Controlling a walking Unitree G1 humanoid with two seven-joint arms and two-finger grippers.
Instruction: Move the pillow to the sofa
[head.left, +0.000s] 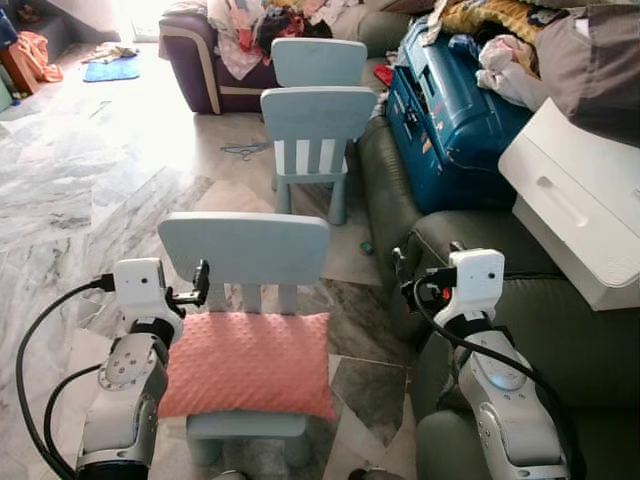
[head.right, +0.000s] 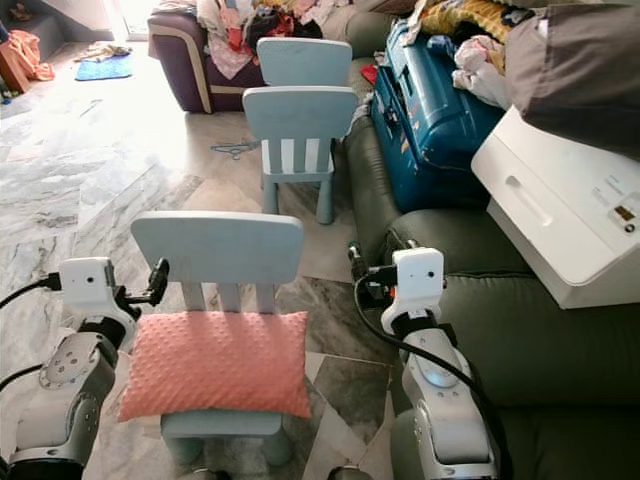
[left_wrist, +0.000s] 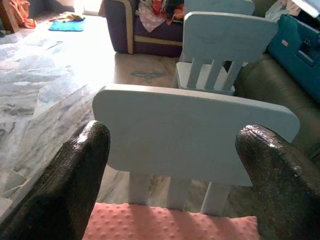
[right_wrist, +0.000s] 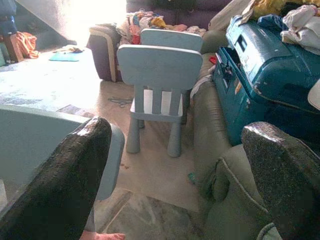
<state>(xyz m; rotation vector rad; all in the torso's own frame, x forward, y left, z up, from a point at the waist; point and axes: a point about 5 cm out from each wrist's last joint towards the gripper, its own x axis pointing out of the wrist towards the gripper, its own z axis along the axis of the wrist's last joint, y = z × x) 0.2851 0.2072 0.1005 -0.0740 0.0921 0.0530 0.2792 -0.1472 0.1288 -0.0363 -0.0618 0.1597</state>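
A salmon-pink dotted pillow (head.left: 250, 362) lies flat on the seat of a small light-blue chair (head.left: 245, 247) right in front of me. My left gripper (head.left: 199, 283) hovers open at the pillow's far left corner, well above it and on the near side of the chair's backrest. Along its fingers (left_wrist: 75, 175) the left wrist view faces the backrest, with the pillow's edge (left_wrist: 165, 222) below. My right gripper (head.left: 404, 277) is open with nothing in it, held between the chair and the grey-green sofa (head.left: 560, 335) on the right. Its own view looks between both fingers (right_wrist: 65, 175) toward the chairs ahead and the sofa's side (right_wrist: 225, 185).
A white box (head.left: 580, 200) and a blue suitcase (head.left: 450, 110) take up the sofa's far part. Two more light-blue chairs (head.left: 315, 130) stand ahead on the marble floor. A purple sofa (head.left: 200, 55) piled with clothes sits at the back. Open floor lies to the left.
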